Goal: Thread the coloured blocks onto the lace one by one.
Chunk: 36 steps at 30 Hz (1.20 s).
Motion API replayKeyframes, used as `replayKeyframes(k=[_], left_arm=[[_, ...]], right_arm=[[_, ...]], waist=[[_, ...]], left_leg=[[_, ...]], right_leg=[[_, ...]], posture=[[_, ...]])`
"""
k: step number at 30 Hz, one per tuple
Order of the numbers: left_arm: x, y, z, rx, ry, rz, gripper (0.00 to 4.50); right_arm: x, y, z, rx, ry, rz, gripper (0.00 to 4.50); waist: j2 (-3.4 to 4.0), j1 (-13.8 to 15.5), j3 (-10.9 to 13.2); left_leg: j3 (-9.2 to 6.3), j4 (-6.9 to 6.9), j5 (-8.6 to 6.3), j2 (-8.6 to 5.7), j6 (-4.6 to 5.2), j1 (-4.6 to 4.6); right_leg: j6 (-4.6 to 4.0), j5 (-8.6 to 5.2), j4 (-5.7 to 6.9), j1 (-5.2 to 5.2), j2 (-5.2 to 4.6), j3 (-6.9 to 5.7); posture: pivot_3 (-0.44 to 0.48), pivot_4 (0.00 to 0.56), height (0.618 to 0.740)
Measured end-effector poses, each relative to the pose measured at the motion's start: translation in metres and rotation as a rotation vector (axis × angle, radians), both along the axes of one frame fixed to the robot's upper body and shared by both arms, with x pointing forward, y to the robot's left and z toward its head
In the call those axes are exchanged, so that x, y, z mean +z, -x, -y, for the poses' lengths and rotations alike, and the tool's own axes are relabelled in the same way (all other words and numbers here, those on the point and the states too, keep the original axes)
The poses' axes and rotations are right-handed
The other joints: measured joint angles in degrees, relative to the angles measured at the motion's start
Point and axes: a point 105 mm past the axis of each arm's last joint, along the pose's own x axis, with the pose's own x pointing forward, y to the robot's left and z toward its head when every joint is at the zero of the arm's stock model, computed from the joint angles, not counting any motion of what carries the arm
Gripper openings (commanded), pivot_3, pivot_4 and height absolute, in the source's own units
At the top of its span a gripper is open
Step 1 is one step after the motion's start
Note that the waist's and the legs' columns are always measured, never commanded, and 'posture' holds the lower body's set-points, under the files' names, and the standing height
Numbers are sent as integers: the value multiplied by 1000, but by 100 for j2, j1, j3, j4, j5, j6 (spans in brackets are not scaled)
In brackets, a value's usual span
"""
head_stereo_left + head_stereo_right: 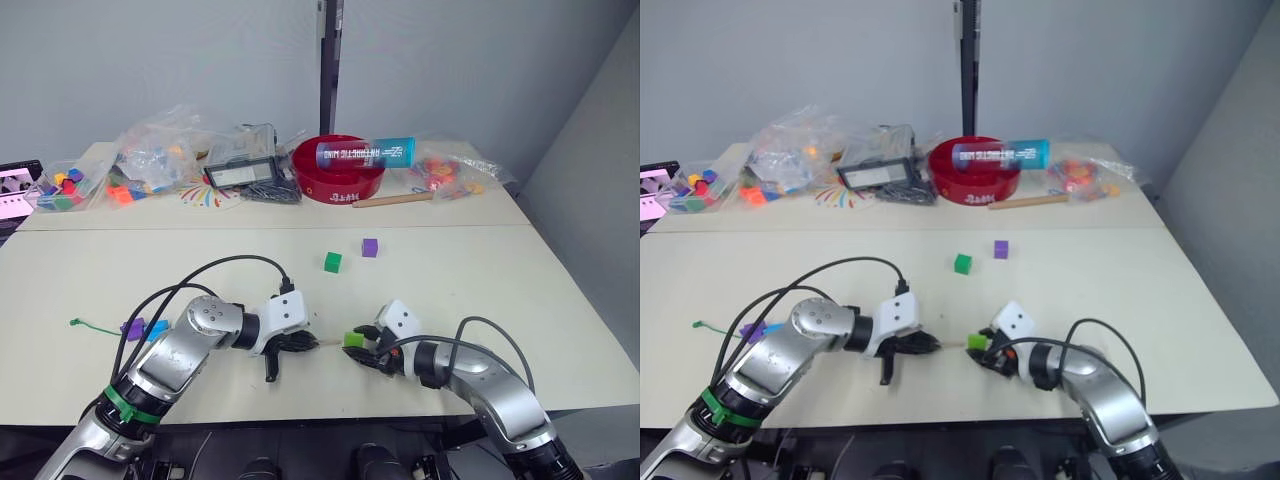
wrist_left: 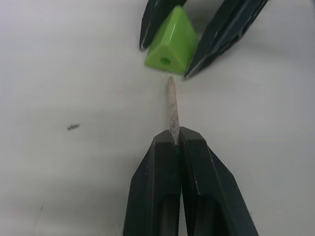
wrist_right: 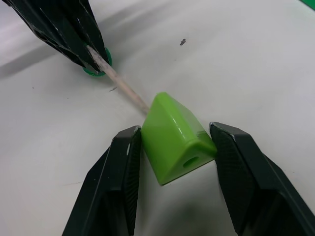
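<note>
— So why are both grippers low at the near table (image 1: 560,330) edge?
— Right gripper (image 3: 173,147) pinches the light green block (image 3: 176,138), hole facing the left gripper (image 2: 175,140), clamped on the lace (image 2: 172,105) — pale tip just beside the hole, misaligned.
— Farther out?
— Dark green block (image 1: 333,262) and purple block (image 1: 370,247), loose mid-table.

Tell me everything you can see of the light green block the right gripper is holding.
The light green block is a small glossy plastic piece with rounded edges and a round hole showing in each of two faces. It is clamped between the right gripper's two black fingers, tilted on an edge just above the pale table. The lace's pale stiff tip, pinched in the left gripper, meets the block's face just beside one hole; it does not look threaded yet.
</note>
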Motion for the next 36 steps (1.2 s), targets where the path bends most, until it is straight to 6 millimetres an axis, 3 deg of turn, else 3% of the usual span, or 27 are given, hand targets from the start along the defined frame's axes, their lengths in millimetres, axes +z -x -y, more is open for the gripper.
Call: replayKeyframes(k=[21,36], left_arm=[[4,-4,21,-30,28,26,0],[4,-2,21,-52,23,18,0]], right_arm=[[0,1,0,-3,-1,-4,1716],[1,1,0,-6,-2,-5,1716]], waist=[[0,26,0],[0,26,-1]], left_leg=[[0,0,0,-1,0,0],[0,0,0,-1,0,0]], right_leg=[[0,0,-1,2,-1,0],[0,0,-1,2,-1,0]], posture=[[0,150,731],[0,150,731]])
